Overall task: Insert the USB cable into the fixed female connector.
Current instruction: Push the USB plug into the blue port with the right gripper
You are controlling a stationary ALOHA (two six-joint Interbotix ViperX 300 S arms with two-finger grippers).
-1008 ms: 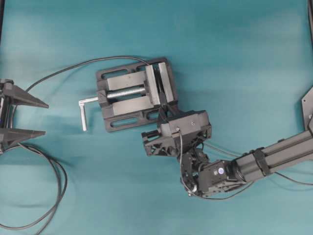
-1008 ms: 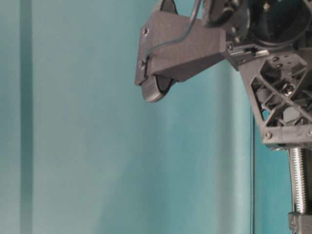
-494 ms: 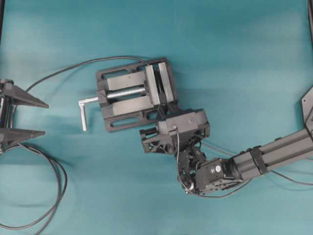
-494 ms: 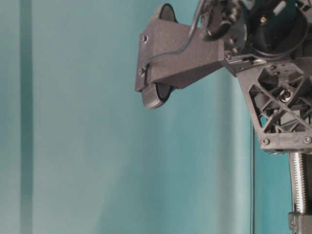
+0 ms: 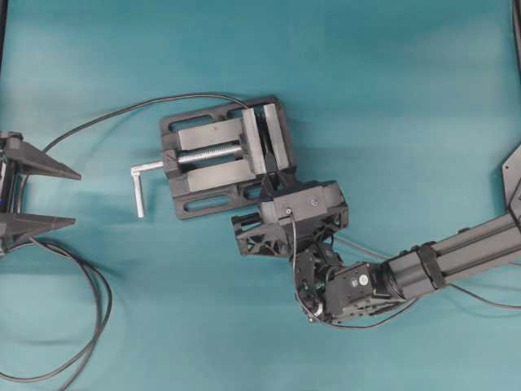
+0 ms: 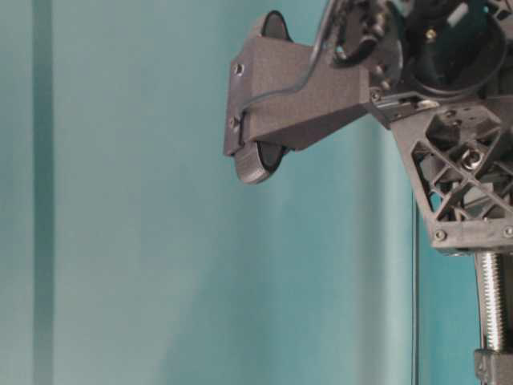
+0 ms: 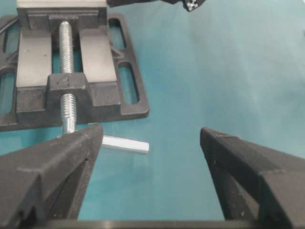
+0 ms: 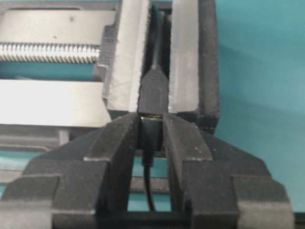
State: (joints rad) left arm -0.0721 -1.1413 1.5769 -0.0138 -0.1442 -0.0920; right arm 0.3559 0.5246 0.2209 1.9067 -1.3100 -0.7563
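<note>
Right end effector, closed on the USB cable plug, meets the fixed female connector at 12 o'clock; push straight, without tilting.

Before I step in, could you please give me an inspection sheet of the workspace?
Surface: teal table cover, no damage seen.
Job's things: the fixed female connector sits clamped between the vise faces; the USB cable plug is lined up right at its mouth; whether it is seated cannot be told.
Clutter: nothing seen.
Grippers: right gripper has its fingers closed on the plug; left gripper is open and holds nothing, short of the vise handle.
Cables: a thin lead runs from the vise towards the left; a thicker black cable loops at lower left.
Surroundings: nothing seen beyond the cover.
</note>
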